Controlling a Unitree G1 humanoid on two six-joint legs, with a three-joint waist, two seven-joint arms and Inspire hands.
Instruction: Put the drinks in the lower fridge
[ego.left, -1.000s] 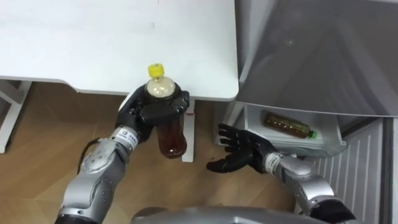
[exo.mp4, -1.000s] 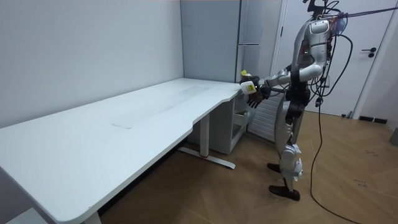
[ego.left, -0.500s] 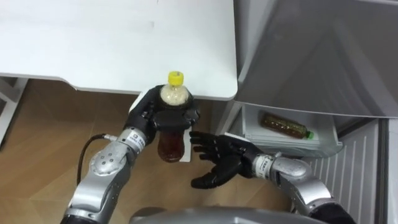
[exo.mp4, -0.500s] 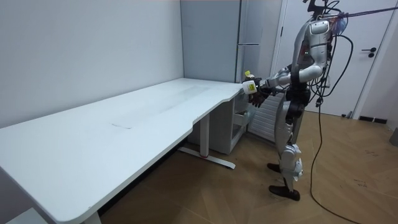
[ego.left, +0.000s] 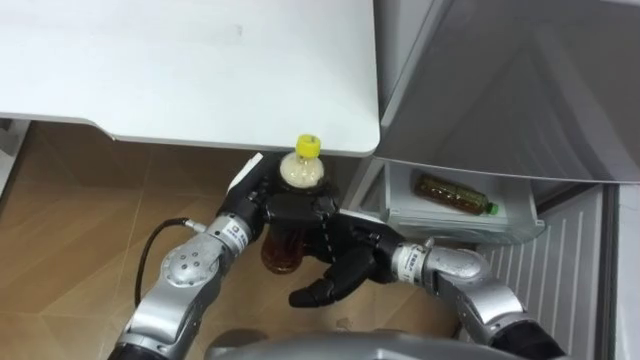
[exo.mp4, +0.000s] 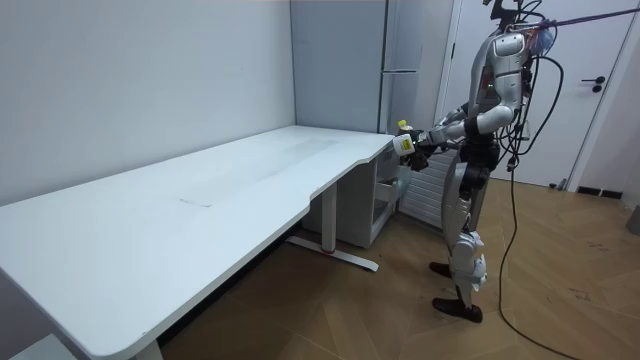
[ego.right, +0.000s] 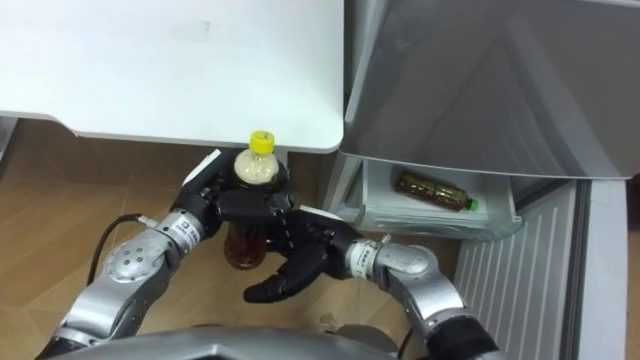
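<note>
One drink (ego.left: 455, 195) lies in the open lower fridge drawer (ego.left: 520, 232) at right; the other — a yellow-capped bottle (ego.left: 300, 172) upright in the left hand (ego.left: 292, 208), fingers curled round it, near the surface (ego.left: 200, 60) edge — wants the right hand (ego.left: 345, 262), fingers spread wide beside it, wrapped firmly before release.

bottle (ego.left: 284, 250): clear glossy plastic w/ plastic cap (ego.left: 308, 146). table (ego.left: 200, 70): smooth, matt (laminate-like). floor (ego.left: 70, 230): wood, sl. sheen. fridge (ego.left: 500, 90): smooth, semi-matt. drawer (ego.left: 440, 218): transl. plastic. left hand (ego.left: 272, 205), right hand (ego.left: 342, 268): matt black plastic.
</note>
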